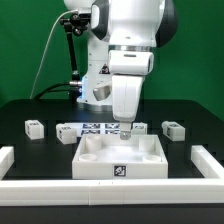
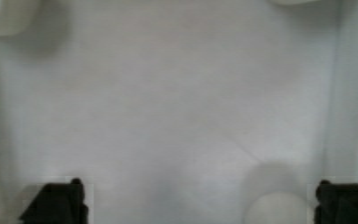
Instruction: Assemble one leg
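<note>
My gripper [image 1: 125, 120] hangs low over the back of the large white recessed tray-like piece [image 1: 120, 158] in the middle of the table. In the wrist view the gripper [image 2: 199, 203] is open: the two black fingertips [image 2: 55, 202] stand far apart with nothing between them, over a plain white surface [image 2: 176, 100] that fills the view. One leg [image 1: 35, 127], a small white block with a tag, lies at the exterior view's left. Another leg [image 1: 175, 129] lies at the right. A third leg [image 1: 143, 128] sits left of the gripper.
The marker board [image 1: 95, 127] lies behind the tray-like piece, partly hidden by the arm. White rails border the table at the left [image 1: 10, 158], the right [image 1: 208, 160] and the front [image 1: 110, 190]. A raised round post [image 2: 274, 190] shows on the white surface.
</note>
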{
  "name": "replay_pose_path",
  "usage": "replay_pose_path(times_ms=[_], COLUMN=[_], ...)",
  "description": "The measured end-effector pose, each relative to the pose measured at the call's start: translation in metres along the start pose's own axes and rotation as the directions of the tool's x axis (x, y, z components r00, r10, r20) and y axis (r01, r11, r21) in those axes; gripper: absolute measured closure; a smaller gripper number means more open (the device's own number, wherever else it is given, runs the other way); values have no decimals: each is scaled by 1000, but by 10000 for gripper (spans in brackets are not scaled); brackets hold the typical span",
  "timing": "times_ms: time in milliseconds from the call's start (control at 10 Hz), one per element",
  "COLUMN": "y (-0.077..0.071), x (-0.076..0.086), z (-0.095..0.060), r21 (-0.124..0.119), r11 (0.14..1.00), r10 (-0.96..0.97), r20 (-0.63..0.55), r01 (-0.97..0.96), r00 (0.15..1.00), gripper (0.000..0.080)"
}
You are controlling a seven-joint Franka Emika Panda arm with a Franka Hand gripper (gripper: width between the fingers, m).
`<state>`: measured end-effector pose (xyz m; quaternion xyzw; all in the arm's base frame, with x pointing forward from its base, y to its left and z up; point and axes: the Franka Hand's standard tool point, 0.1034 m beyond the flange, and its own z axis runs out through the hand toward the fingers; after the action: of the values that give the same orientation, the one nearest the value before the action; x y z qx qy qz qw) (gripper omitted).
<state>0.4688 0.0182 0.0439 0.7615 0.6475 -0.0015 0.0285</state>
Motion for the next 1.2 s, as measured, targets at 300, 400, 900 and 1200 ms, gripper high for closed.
replay_pose_path(times_ms=[300, 400, 900, 1200], y=[-30, -32, -22, -28], x=[-8, -8, -5, -6], z=[7, 7, 21, 37], r21=[16, 18, 36, 47], r11=[1000, 1000, 999, 999], r10=[0, 0, 1, 5], r20=[-7, -6, -2, -9], r01=[0, 0, -1, -5], r00=[1000, 1000, 1000, 1000], gripper=[150, 150, 150, 150])
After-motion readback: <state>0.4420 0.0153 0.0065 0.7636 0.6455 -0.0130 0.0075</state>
